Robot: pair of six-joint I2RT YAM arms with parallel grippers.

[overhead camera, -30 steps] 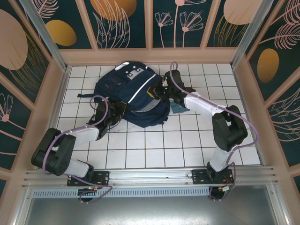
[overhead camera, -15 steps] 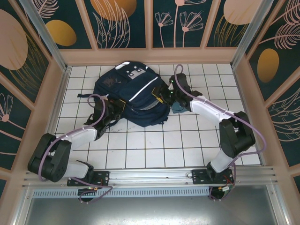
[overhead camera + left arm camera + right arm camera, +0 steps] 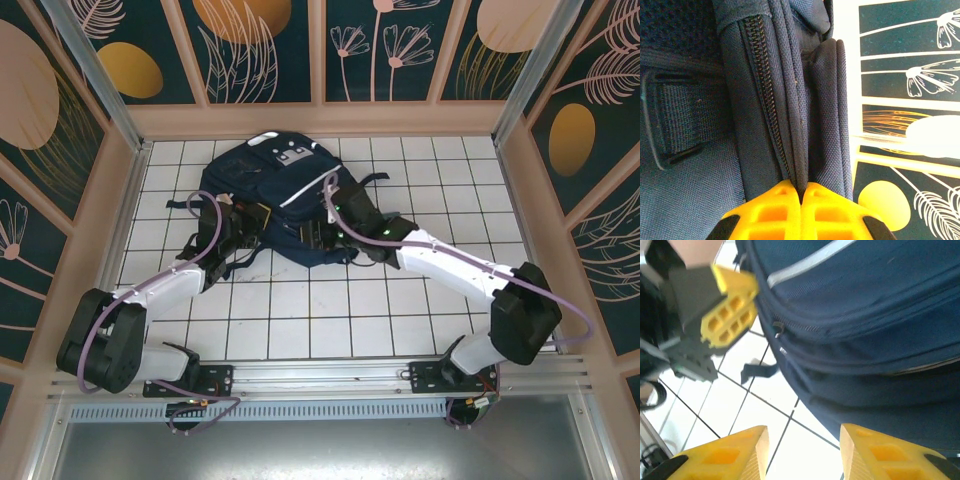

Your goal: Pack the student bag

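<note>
The student bag (image 3: 265, 190), a large navy backpack with white stripes, lies at the back middle of the tiled floor. My left gripper (image 3: 248, 222) is at its left near side, shut on a fold of navy fabric beside a zipper; in the left wrist view the yellow fingertips (image 3: 785, 192) pinch that seam of the bag (image 3: 760, 100). My right gripper (image 3: 322, 236) stands open at the bag's near edge. In the right wrist view it (image 3: 804, 440) hangs over white tile with nothing between its fingers, and the bag (image 3: 865, 315) is just ahead.
The floor (image 3: 330, 310) is white tile, walled by a wooden frame and patterned panels (image 3: 320, 50). A loose black strap (image 3: 180, 203) trails off the bag's left side. Another strap end (image 3: 757, 371) lies on the tile near the left gripper's yellow finger (image 3: 730, 305).
My right gripper has opened and swung from the bag's right side to its near edge. The left gripper has closed on the bag's seam and moved slightly farther back.
</note>
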